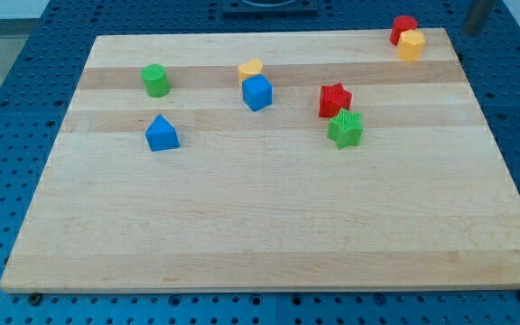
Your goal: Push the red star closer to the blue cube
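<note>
The red star (335,99) lies right of the board's middle, with a green star (345,129) touching it just below. The blue cube (256,92) sits to the star's left, a short gap between them, with a yellow block (251,69) touching its top edge. My tip (469,32) shows as a dark rod end at the view's top right, off the board's corner and far from the red star, up and to its right.
A green cylinder (155,80) and a blue wedge-shaped block (162,134) sit on the left. A red block (403,27) and a yellow block (411,46) touch each other at the wooden board's (260,226) top right corner, near my tip.
</note>
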{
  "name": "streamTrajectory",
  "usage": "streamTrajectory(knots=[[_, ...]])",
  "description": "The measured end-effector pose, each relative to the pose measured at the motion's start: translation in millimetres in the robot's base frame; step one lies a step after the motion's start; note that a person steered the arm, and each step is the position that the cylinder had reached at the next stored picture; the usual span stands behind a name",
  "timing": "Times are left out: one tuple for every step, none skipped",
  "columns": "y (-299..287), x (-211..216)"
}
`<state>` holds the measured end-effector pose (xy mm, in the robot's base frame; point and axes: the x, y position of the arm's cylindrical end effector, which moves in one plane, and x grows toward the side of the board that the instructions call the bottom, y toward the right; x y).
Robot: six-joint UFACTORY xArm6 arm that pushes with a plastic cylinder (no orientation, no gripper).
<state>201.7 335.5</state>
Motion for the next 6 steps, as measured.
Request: streamTrajectory(knots=[[-0.6, 0.8], [-0.6, 0.8], [-18.5, 12.2], [-89.0, 61.4], [-85.0, 60.0], [-105.8, 98.2]])
